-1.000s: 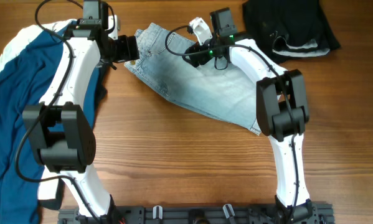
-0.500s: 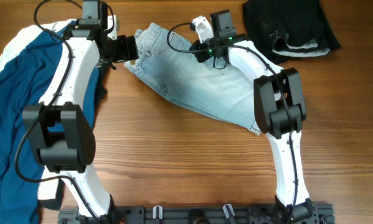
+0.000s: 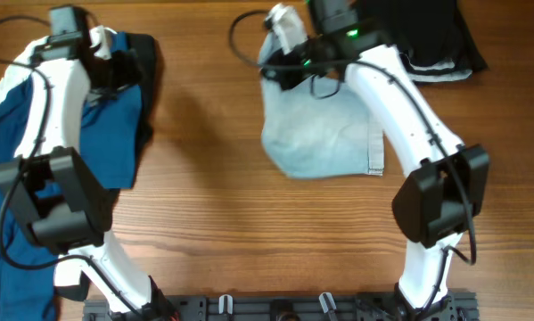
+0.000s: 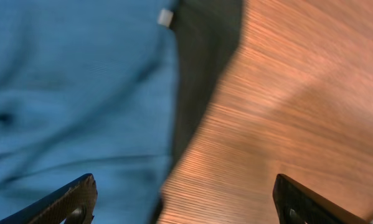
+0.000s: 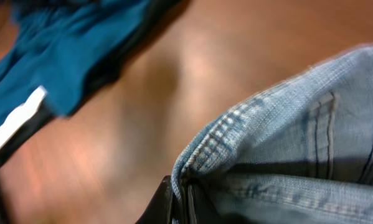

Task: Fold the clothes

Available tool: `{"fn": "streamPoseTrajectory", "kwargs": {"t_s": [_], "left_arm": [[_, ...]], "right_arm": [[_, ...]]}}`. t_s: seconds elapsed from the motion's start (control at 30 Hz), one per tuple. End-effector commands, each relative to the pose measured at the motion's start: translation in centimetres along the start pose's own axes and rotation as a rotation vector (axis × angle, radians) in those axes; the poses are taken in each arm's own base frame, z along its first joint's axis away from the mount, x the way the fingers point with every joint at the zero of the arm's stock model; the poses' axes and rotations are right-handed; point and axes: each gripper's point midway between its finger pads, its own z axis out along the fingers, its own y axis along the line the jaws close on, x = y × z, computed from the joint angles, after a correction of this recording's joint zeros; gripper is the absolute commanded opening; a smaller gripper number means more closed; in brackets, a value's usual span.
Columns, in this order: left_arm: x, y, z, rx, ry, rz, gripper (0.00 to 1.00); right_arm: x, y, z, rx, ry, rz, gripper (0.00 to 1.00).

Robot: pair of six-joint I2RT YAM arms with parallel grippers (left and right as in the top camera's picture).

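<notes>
The pale-blue denim shorts [image 3: 324, 125] are bunched on the table's right middle, with their upper left corner raised. My right gripper [image 3: 280, 69] is shut on that corner. The right wrist view shows the stitched denim edge [image 5: 248, 124] pinched between the closed jaws of the right gripper [image 5: 181, 202]. My left gripper [image 3: 124, 64] is open over the right edge of a blue garment [image 3: 106, 134] at the left. Seen from the left wrist, the left gripper [image 4: 186, 205] has its jaws wide apart, with blue cloth [image 4: 68, 93] and bare wood [image 4: 298, 93] below.
A black garment with white trim [image 3: 427, 45] lies at the back right. A dark cloth edge [image 3: 146, 67] borders the blue garment, which spreads down the table's left side. Bare wooden table [image 3: 213, 205] lies between the two piles.
My right gripper shut on the shorts' edge and pulled them up, so they now lie bunched. My left arm swung left off the shorts to the blue garment.
</notes>
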Motion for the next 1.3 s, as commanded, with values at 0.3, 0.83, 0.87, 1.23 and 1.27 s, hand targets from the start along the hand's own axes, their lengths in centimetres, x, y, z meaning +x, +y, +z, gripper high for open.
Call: {"fn": "streamPoseTrajectory", "kwargs": {"t_s": [0.3,0.83,0.87,1.23,1.27], "left_arm": [[0.2,0.6,-1.9,0.089,0.021,-0.093,0.91],[1.3,-6.8,-1.1,0.159,0.013,0.047,1.0],[1.0,-7.1,-1.1,0.166,-0.002,0.054,1.0],[-1.6,-10.6,-1.2,0.239,-0.137,0.128,1.0],[-1.6,-11.8,-1.1,0.255,-0.148,0.151,1.0]], "right_arm": [[0.0,6.4,2.1,-0.121,0.03,-0.064,0.55],[-3.0,-8.0,-3.4,0.182,-0.168,0.079,0.99],[-3.1,-8.2,-3.2,0.182,-0.17,0.081,0.99],[-2.3,-11.4,-0.3,0.24,-0.155,0.11,0.99],[-1.7,-12.0,0.9,0.232,-0.138,0.119,0.99]]}}
